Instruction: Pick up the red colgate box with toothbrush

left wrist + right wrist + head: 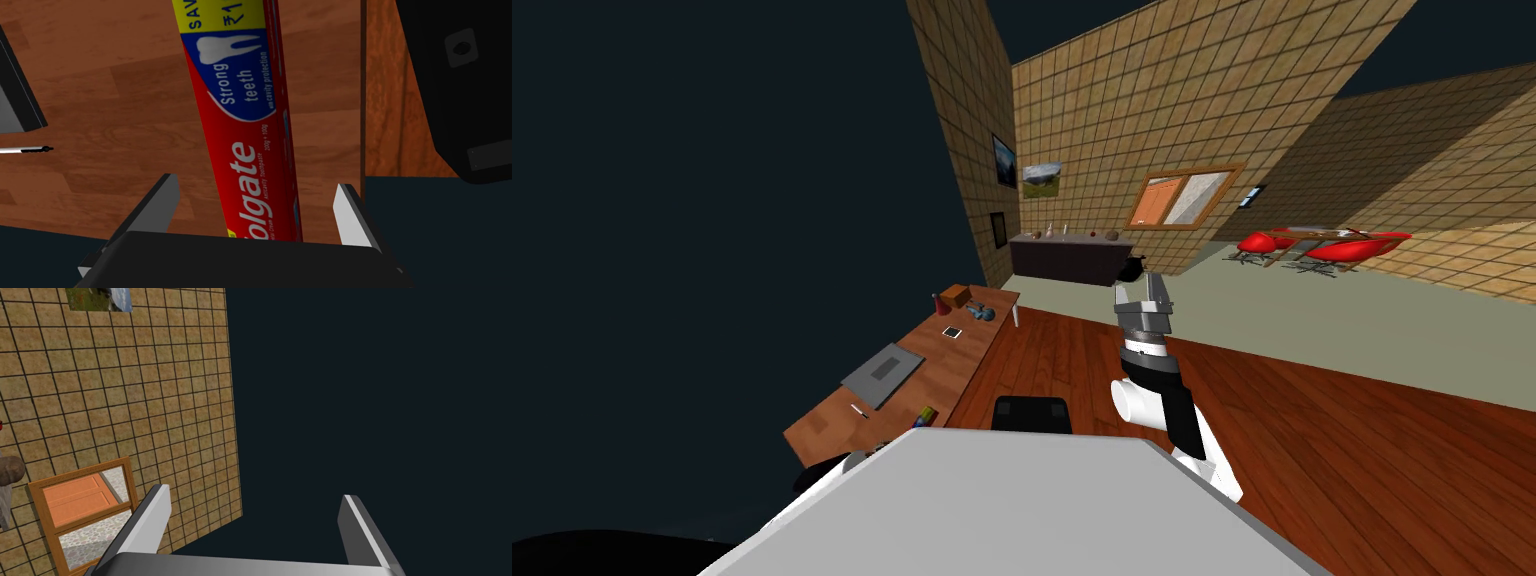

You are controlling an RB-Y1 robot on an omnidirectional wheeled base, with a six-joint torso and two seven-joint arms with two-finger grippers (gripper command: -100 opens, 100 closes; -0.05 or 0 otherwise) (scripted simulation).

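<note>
A long red Colgate box [250,150] with a blue "Strong teeth" panel and a yellow band lies flat on the wooden table [100,100], near its edge. My left gripper [257,185] hangs just above it, open, one finger on each side of the box and clear of its sides. From the head, the box [925,415] is a small coloured shape at the table's near end [952,350]. My right gripper [1144,295] is raised in mid-air over the floor, open [255,493] and holding nothing.
A pen [25,149] and a flat grey slab [883,374] lie on the table beyond the box. My black base [1031,413] stands close beside the table edge. A brown box [955,296] sits at the table's far end. A dark cabinet [1070,258] stands at the back wall.
</note>
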